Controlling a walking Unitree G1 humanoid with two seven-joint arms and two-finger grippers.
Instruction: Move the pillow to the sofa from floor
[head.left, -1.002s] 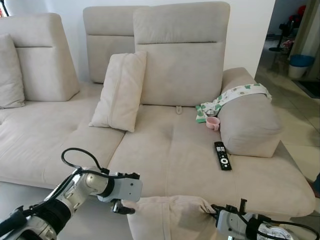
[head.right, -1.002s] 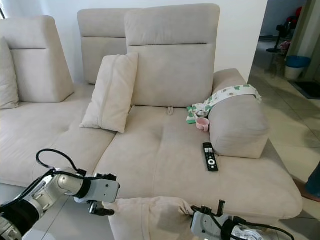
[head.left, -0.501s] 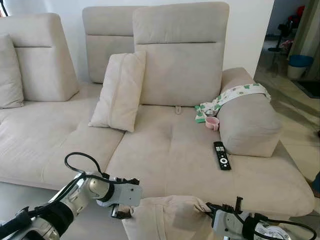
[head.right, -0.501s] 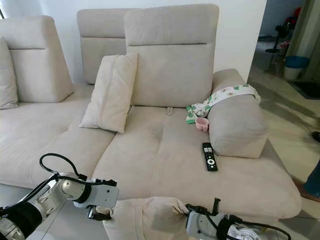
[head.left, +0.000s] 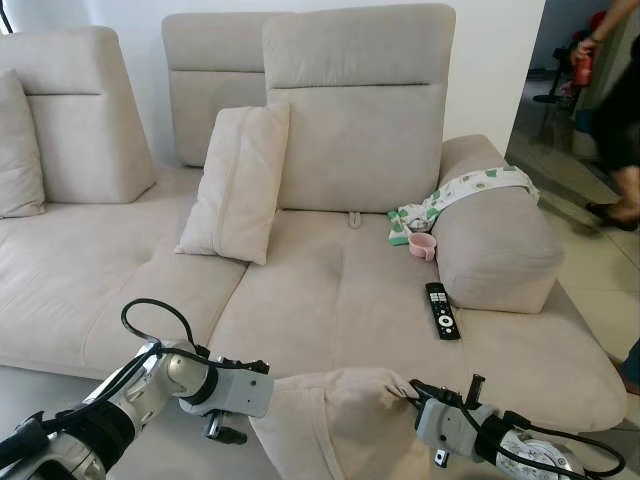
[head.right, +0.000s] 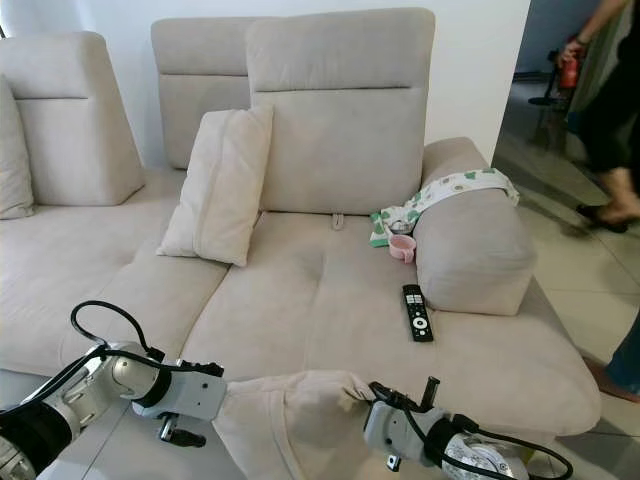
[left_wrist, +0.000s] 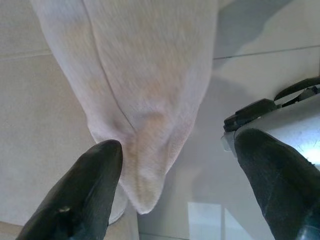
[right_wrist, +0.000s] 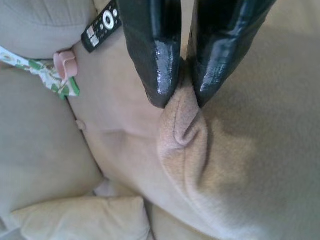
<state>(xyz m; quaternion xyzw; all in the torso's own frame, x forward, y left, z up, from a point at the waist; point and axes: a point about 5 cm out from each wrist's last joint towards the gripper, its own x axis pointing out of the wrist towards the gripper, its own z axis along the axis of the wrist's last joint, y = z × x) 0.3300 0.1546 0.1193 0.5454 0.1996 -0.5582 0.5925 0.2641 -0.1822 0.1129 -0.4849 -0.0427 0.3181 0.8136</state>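
A beige pillow (head.left: 335, 420) hangs low in front of the sofa's front edge (head.left: 400, 350), its top about level with the seat. My right gripper (right_wrist: 182, 97) is shut on the pillow's (right_wrist: 200, 165) upper right corner, and the same gripper (head.left: 415, 392) sits at the bottom right of the left eye view. My left gripper (left_wrist: 177, 145) is open beside the pillow's left edge, with the pillow's (left_wrist: 145, 100) lower corner hanging between its spread fingers above the tiled floor. The left gripper's body (head.left: 240, 395) is just left of the pillow.
On the seat lie a black remote (head.left: 441, 311) and a pink cup (head.left: 423, 246), with a patterned cloth (head.left: 470, 190) over the armrest. A cushion (head.left: 232, 185) leans upright against the backrest. A person (head.left: 612, 110) walks at the far right.
The pillow has risen a little with my right gripper, which moved up and left. My left gripper has dropped slightly beside it. A person has walked into view at the far right.
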